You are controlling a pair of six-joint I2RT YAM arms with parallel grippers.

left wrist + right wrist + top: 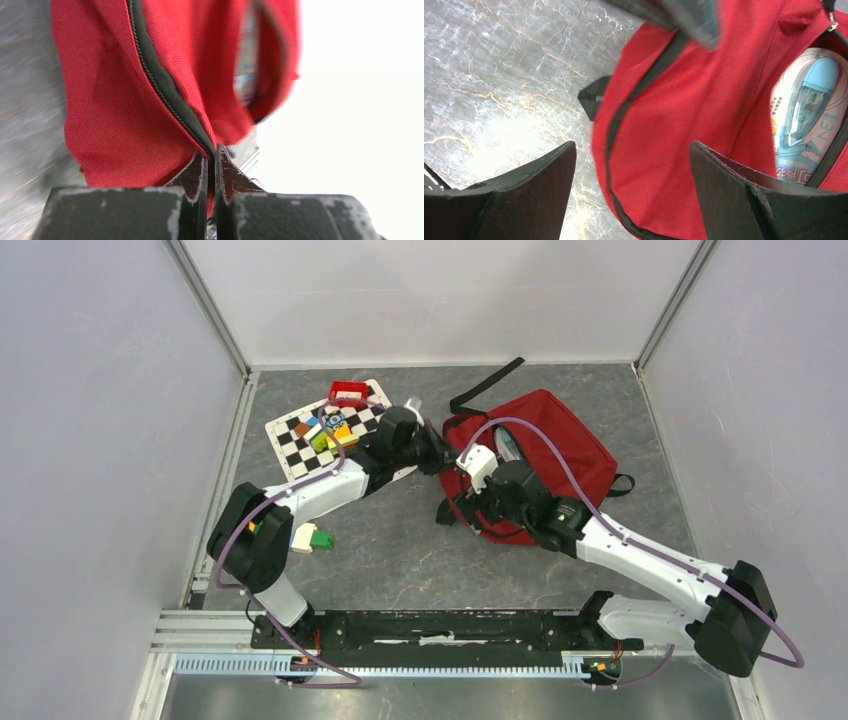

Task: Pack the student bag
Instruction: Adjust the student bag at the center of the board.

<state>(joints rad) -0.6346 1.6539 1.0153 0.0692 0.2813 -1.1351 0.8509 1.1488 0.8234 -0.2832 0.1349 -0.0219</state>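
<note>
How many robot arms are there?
2. The left arm stretches toward the student bag, left gripper pinching its zipper edge. The right arm is over the bag's near side, right gripper open.

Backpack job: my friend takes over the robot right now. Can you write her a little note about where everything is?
Left end effector: shut on the backpack at its opening edge, right by the black zipper.
Right end effector: open over the bag's red fabric, holding nothing.
The backpack lies unzipped at the back right of the table.
Done: what looks like a pack with a blue-capped clear item is inside.
Left out: coloured blocks on the checkerboard, a small red box, and loose blocks front left. I cannot tell which of them go in.
</note>
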